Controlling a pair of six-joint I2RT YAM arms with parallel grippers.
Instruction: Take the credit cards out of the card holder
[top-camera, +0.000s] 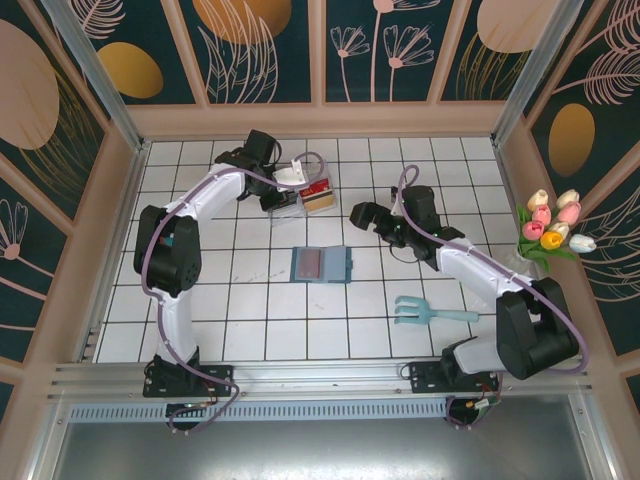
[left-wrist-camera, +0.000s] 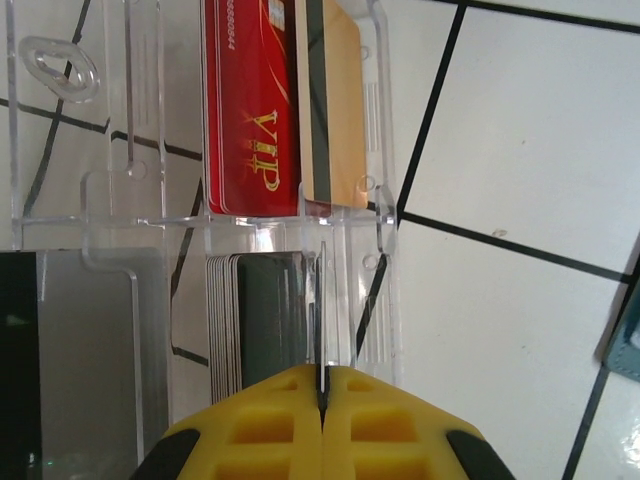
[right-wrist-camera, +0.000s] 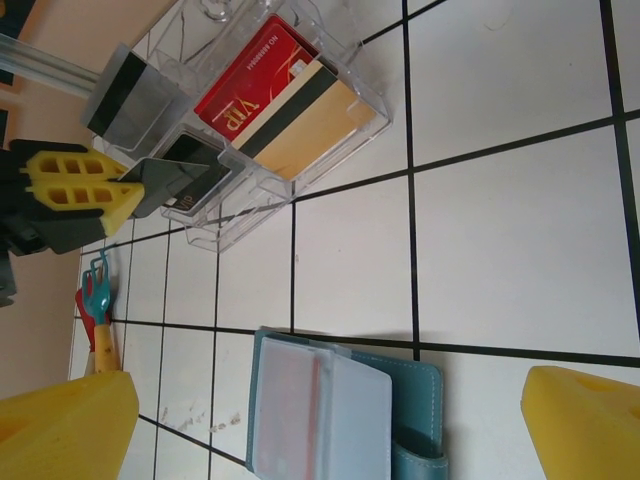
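Overhead, white-tiled table (top-camera: 260, 330), floral walls (top-camera: 260, 50); L hand (left-wrist-camera: 322, 380) tight on dark card (right-wrist-camera: 175, 180), R hand (top-camera: 362, 215) spread.

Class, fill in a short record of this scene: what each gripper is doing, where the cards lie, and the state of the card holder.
Left gripper: shut on dark card, at clear tray
Right gripper: open, above card holder
Card holder: lying open on table
Clear tray: holds red card and gold card
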